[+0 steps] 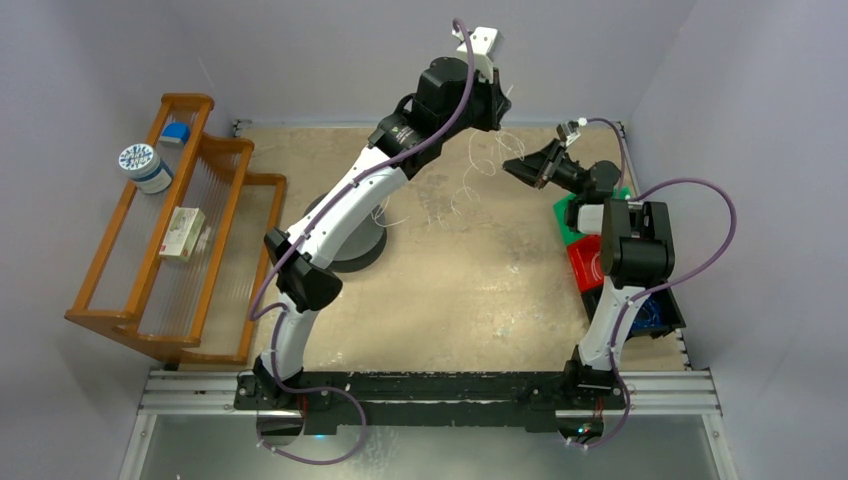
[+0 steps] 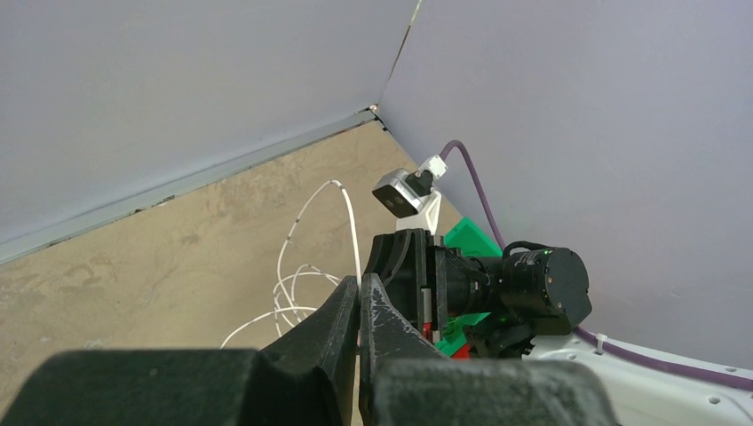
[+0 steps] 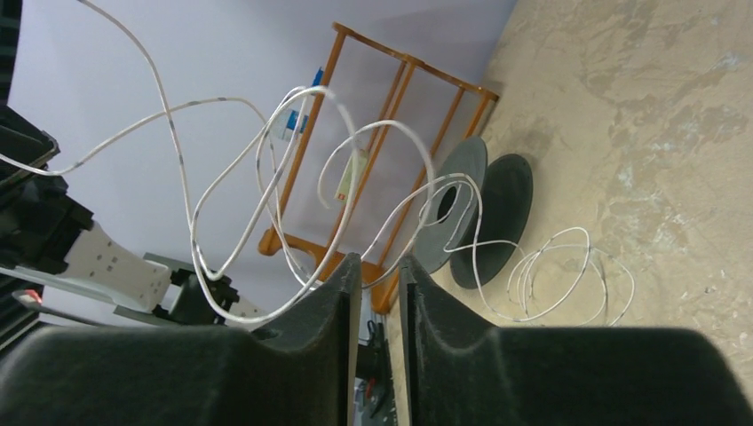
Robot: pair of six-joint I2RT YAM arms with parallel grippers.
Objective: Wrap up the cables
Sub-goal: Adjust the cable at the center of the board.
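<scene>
Near the far edge of the tabletop, the left wrist view shows the left claw pinched together on the cables, while only the right wrist view shows the right claw slightly apart, with loops crossing its tips.

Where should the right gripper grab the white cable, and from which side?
Grip the cable loops hanging below the left gripper, which pins them above the table. Bring the right gripper in sideways, jaws across them.
</scene>
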